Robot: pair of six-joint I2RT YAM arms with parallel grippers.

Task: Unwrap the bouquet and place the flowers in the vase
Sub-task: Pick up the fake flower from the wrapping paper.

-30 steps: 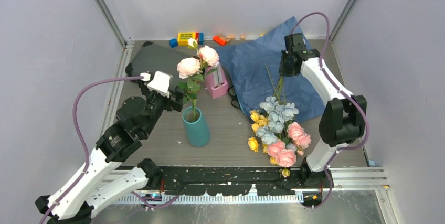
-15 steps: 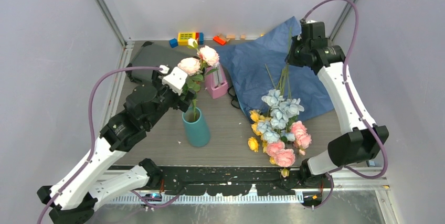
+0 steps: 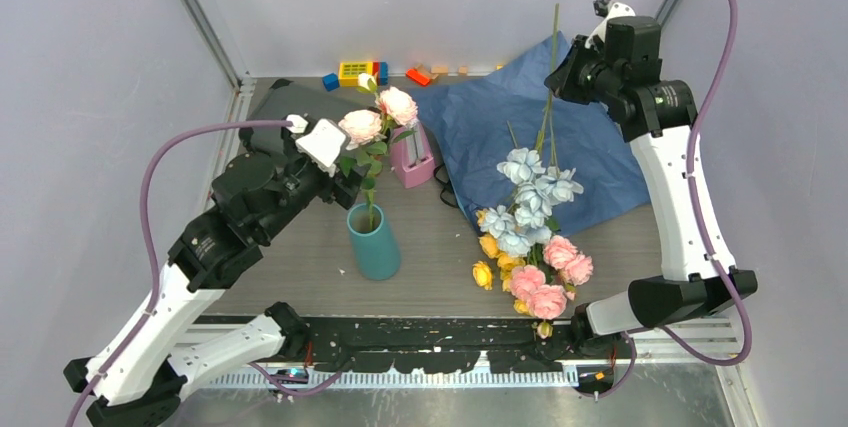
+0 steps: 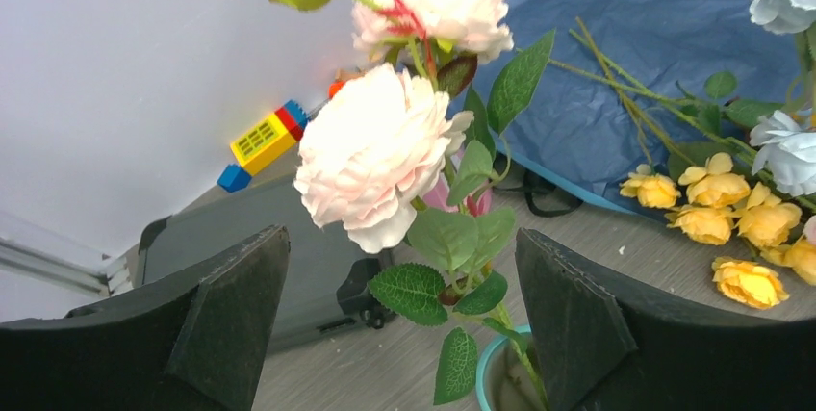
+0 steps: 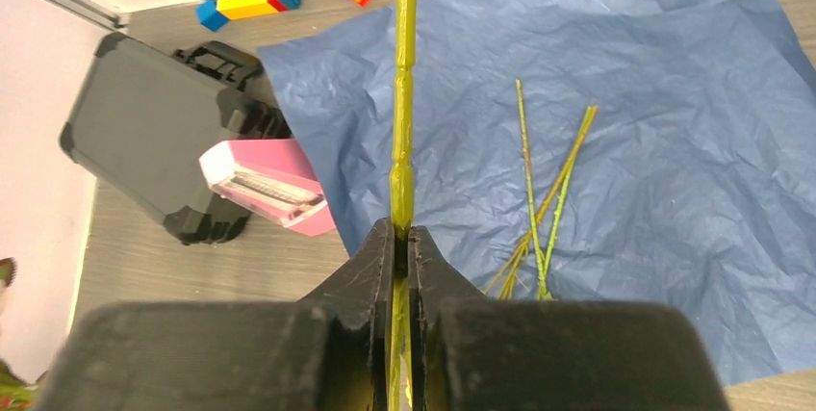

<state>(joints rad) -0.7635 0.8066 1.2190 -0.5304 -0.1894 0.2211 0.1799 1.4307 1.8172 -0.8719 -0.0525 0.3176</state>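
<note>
Top view: the right fingers (image 3: 563,72) pinch a green stem (image 3: 548,112), and its pale blue flowers (image 3: 530,187) hang over the rest of the bouquet (image 3: 545,282) on the surface (image 3: 300,267). Next, probably: turn it stem-end down into the teal vase (image 3: 374,243). The left fingers (image 3: 352,182) stand open there.

Left wrist: pink flowers (image 4: 375,151) rise from the vase between the wide-apart fingers.

Right wrist: fingers closed on the stem above blue paper (image 5: 654,103).

White arm links (image 3: 160,322) w/ blk joints (image 3: 690,292), purple cables (image 3: 220,128), blk end effector fingers (image 4: 231,315).
</note>
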